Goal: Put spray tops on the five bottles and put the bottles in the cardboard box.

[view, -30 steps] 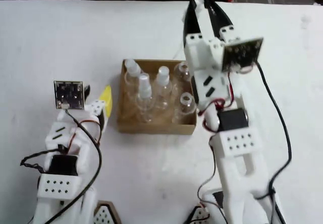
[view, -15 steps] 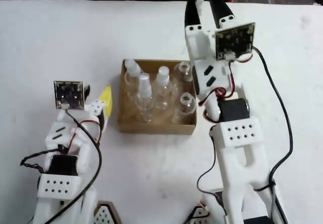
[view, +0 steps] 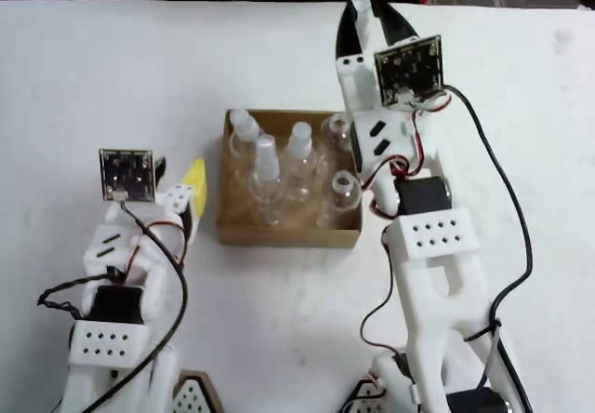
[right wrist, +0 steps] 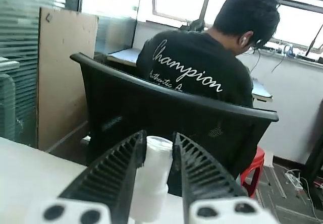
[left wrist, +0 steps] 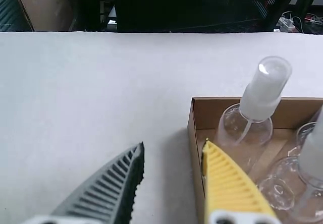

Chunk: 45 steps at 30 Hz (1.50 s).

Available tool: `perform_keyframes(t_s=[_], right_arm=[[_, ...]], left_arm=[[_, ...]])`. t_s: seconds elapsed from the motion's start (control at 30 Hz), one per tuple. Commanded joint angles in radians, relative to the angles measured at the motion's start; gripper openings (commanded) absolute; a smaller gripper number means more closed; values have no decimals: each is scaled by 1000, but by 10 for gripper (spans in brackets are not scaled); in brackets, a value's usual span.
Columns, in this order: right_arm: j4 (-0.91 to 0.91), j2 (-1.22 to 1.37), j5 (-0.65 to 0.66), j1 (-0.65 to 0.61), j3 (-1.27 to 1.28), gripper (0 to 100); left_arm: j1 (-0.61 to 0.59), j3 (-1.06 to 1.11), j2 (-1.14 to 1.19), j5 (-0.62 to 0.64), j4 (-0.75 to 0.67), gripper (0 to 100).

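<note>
The cardboard box [view: 232, 229] sits mid-table with several clear bottles inside. Three of them wear white spray tops, such as the bottle [view: 266, 166] near the middle; two bottles [view: 342, 190] on the box's right side stand with bare necks. My right gripper [view: 369, 20] is raised behind the box's right corner and is shut on a white spray top [right wrist: 154, 176], held upright between its black fingers. My left gripper [left wrist: 171, 171] stands open just left of the box, its yellow finger [left wrist: 229, 191] beside the box wall [left wrist: 194, 133]. A capped bottle [left wrist: 255, 110] is close by.
The white table [view: 112, 69] is bare to the left and behind the box. The two arm bases stand at the front edge. Beyond the table's far edge are a black chair [right wrist: 166, 108] and a seated person facing away.
My right arm has lifted and drawn back toward the box with the spray top, its fingers closing in on the top. The left arm has stayed still.
</note>
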Motion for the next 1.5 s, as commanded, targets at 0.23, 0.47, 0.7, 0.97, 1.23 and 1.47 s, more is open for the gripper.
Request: perform_keyframes(t_s=[0.23, 0.47, 0.7, 0.97, 1.23, 1.47], right_arm=[[-5, -5, 9, 12, 75, 16], [-341, -5, 9, 10, 307, 16], [-532, -5, 9, 1, 479, 15], [-533, -4, -121, 4, 548, 15], [-536, -5, -130, 5, 606, 15], [-532, -4, -130, 5, 609, 15]], left_arm=[[2, -9, -21, -12, -26, 176], [2, -9, -21, -12, -26, 176], [2, -9, -21, -12, -26, 176], [2, -9, -21, -14, -26, 176], [2, -8, -21, -14, -26, 176], [2, -8, -21, -14, -26, 176]])
